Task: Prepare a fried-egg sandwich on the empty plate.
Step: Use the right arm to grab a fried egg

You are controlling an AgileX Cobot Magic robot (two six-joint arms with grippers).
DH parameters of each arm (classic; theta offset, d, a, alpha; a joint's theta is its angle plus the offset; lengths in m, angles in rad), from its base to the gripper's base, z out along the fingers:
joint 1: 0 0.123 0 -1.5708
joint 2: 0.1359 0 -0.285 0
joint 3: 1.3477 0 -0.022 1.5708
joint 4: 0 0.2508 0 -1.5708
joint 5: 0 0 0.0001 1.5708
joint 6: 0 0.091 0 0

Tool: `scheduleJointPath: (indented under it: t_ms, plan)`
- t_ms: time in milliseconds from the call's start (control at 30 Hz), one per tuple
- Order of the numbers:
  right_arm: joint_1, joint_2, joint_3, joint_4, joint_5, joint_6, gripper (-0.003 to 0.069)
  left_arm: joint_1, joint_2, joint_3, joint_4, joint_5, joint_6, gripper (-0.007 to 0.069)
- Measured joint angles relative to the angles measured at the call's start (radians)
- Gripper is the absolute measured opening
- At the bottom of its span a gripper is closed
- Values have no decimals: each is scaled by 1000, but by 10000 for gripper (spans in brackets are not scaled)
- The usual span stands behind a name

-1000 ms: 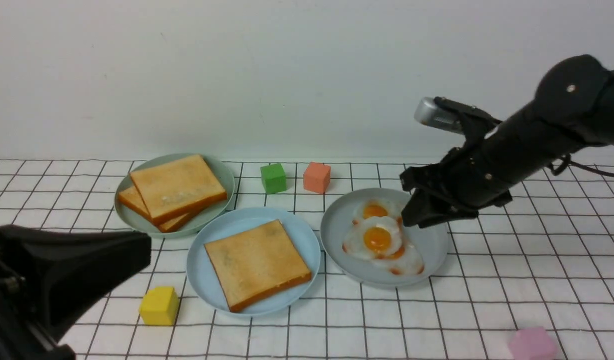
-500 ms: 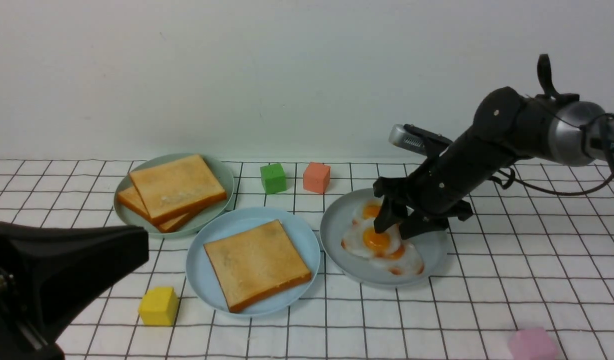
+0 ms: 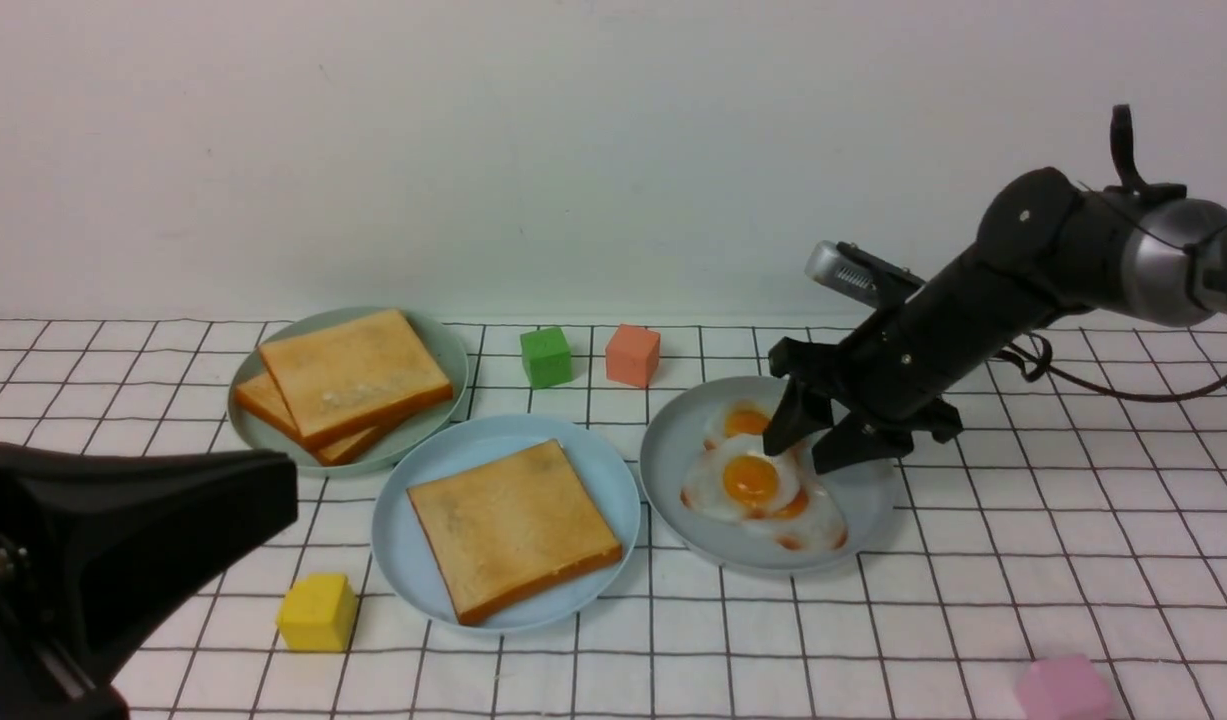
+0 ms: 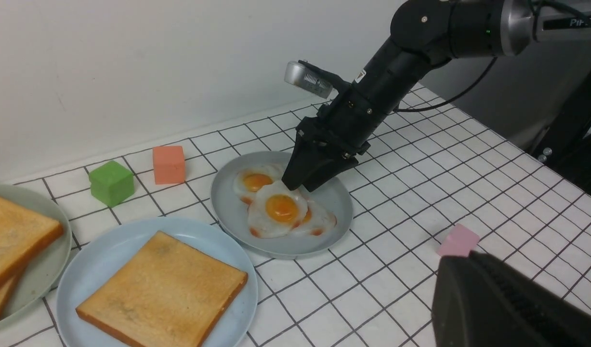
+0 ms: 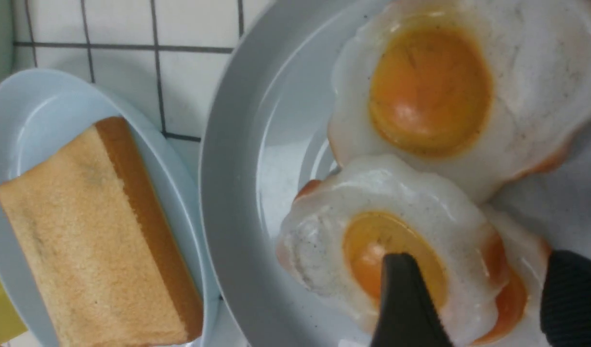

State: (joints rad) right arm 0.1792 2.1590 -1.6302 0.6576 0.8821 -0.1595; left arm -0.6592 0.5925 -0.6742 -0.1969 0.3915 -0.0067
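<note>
At centre right, over the grey-blue plate (image 3: 863, 500) | right fingers (image 3: 785, 428) have spread wide and lowered to the top fried egg (image 3: 751, 480), gripping nothing yet | left fingers (image 3: 133, 520) closed, lower left | sky-blue plate (image 3: 398, 520), centre, holds one toast slice (image 3: 513, 525); I judge the egg pickup is near.

The right arm (image 4: 401, 62) carries "PiPER" in white letters near its shoulder end. Its small white sticker (image 4: 360, 75) is too tiny to read.
</note>
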Motion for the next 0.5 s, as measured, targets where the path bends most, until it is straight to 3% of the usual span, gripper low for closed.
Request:
scheduleJointPath:
  t_ms: [500]
  plan:
    - [1, 48, -8, 88, -46, -39, 396, 0, 0, 3, 0, -16, 0, -13]
